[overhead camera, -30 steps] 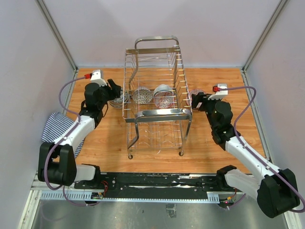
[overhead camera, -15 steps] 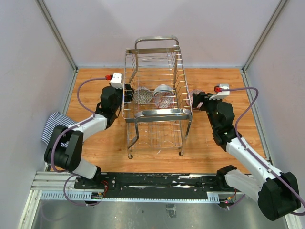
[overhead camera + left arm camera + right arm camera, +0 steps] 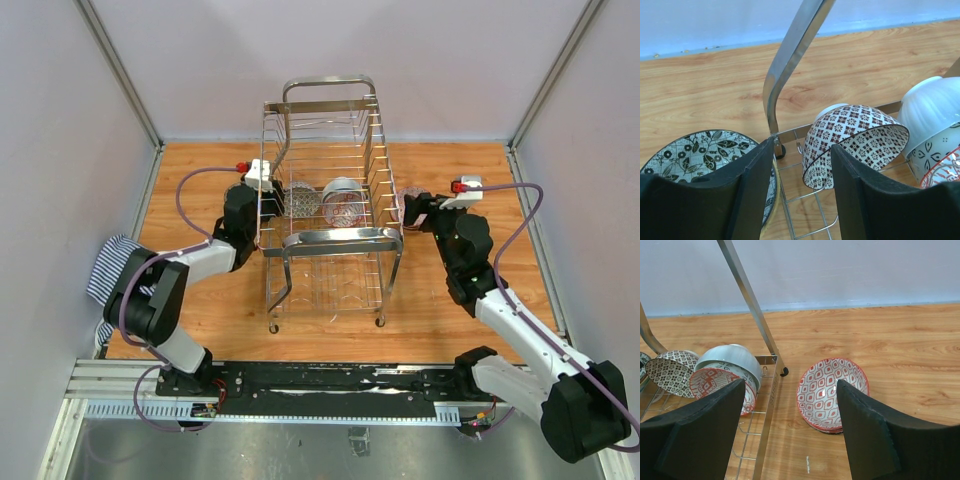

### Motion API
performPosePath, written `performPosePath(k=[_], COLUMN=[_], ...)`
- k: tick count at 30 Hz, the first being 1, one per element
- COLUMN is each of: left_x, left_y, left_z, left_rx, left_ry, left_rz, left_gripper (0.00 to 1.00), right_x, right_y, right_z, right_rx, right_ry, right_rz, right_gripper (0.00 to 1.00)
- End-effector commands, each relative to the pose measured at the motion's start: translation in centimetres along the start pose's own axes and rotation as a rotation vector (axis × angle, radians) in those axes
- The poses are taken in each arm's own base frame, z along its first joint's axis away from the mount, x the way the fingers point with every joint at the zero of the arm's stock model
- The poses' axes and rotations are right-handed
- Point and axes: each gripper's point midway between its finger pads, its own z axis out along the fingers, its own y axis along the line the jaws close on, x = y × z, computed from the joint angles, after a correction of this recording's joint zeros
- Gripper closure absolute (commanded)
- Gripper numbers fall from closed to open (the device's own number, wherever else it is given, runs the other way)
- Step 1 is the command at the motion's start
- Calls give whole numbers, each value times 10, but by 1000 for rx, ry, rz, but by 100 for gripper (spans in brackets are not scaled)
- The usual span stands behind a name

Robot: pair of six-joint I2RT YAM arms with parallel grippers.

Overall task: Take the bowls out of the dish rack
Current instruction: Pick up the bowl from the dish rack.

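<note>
The chrome dish rack (image 3: 325, 245) stands mid-table. A dark red-patterned bowl (image 3: 855, 140) leans on edge inside it. Beside that sits a white bowl (image 3: 930, 107) nested over a red-patterned bowl (image 3: 942, 172). My left gripper (image 3: 802, 200) is open at the rack's left side, straddling its edge wire, and the leaning bowl's rim shows just past the right finger (image 3: 860, 195). A black leaf-patterned bowl (image 3: 695, 155) lies on the table outside the rack. My right gripper (image 3: 790, 440) hangs open over the table by a red-patterned bowl (image 3: 832, 395) right of the rack (image 3: 767, 405).
A striped cloth (image 3: 110, 265) hangs over the table's left edge. The rack's thick tubular handle (image 3: 790, 55) rises in front of the left wrist camera. Grey walls close in the wooden table (image 3: 460, 160) on three sides.
My left arm has swung right from the leaf-patterned bowl on the table to the rack's left side, its jaws narrowing a little. The right arm has stayed put.
</note>
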Motion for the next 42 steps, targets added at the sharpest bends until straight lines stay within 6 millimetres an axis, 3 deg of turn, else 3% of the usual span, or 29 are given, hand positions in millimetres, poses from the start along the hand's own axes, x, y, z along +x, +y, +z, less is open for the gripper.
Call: performPosePath(k=[1, 14, 22, 42], left_x=[1, 21, 23, 31], left_y=[-2, -10, -15, -18], left_z=[2, 12, 22, 28], left_rx=[-14, 8, 4, -25], left_ry=[-21, 35, 20, 14], left_rz=[58, 102, 126, 125], left_gripper=[46, 47, 49, 70], right_x=[-8, -8, -9, -10], right_y=[-9, -9, -9, -14], right_z=[0, 0, -1, -2], right_rx=[26, 23, 24, 34], right_ry=[-39, -40, -43, -45], right_rz=[7, 11, 7, 7], right_gripper=[25, 25, 25, 25])
